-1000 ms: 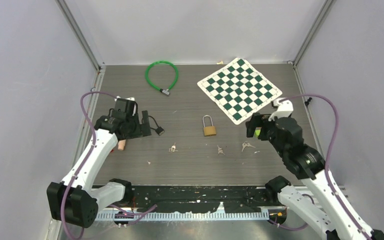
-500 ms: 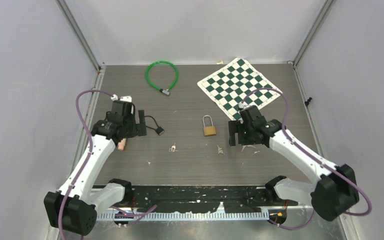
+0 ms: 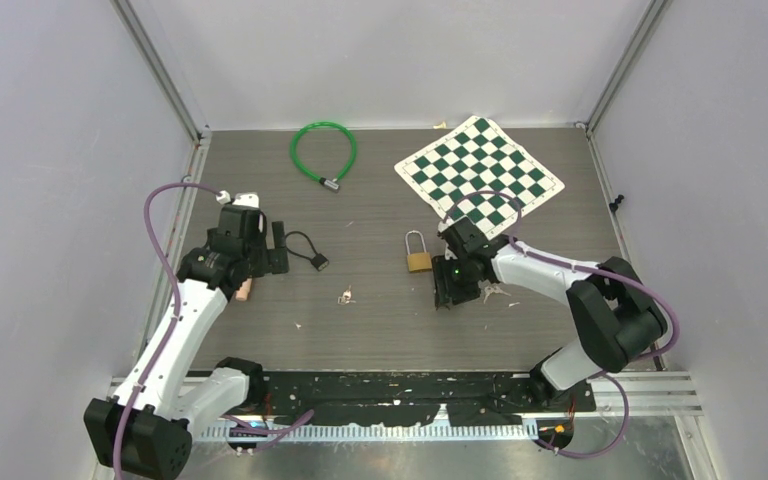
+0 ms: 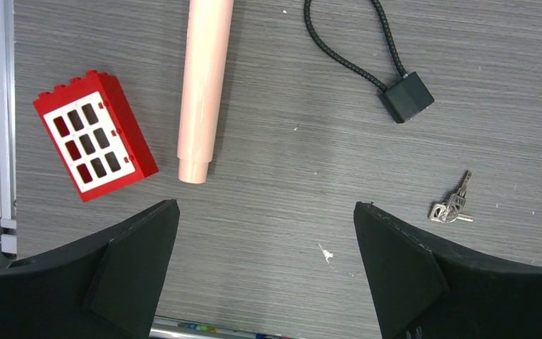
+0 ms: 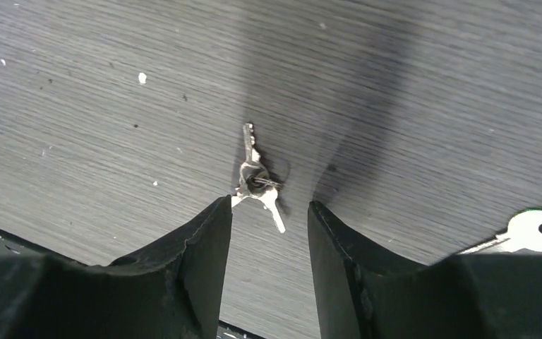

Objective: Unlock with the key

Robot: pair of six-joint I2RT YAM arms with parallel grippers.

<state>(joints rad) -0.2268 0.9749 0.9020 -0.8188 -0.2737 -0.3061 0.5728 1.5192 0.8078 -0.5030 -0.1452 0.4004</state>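
A brass padlock (image 3: pixel 419 261) with a silver shackle lies flat at mid-table. Just right of it my right gripper (image 3: pixel 447 291) points down at the table. In the right wrist view a small bunch of keys (image 5: pixel 257 176) lies at the tips of my right gripper (image 5: pixel 269 205). Its jaws are narrowed but apart. The left fingertip (image 5: pixel 220 212) touches the bunch's edge, and nothing is clamped. Another key (image 5: pixel 536 232) lies to the right. My left gripper (image 4: pixel 265 206) stands wide open over bare table, with a third key bunch (image 4: pixel 453 207) to its right.
A red window brick (image 4: pixel 95 145), a pink cylinder (image 4: pixel 203 92) and a black cable lock (image 4: pixel 404 99) lie near the left gripper. A green cable lock (image 3: pixel 324 150) lies at the back. A green-and-white chessboard mat (image 3: pixel 480 180) lies back right.
My right arm swung left and down, from beside the rightmost key to over the middle key bunch, and its jaws narrowed. The left arm shifted only slightly.
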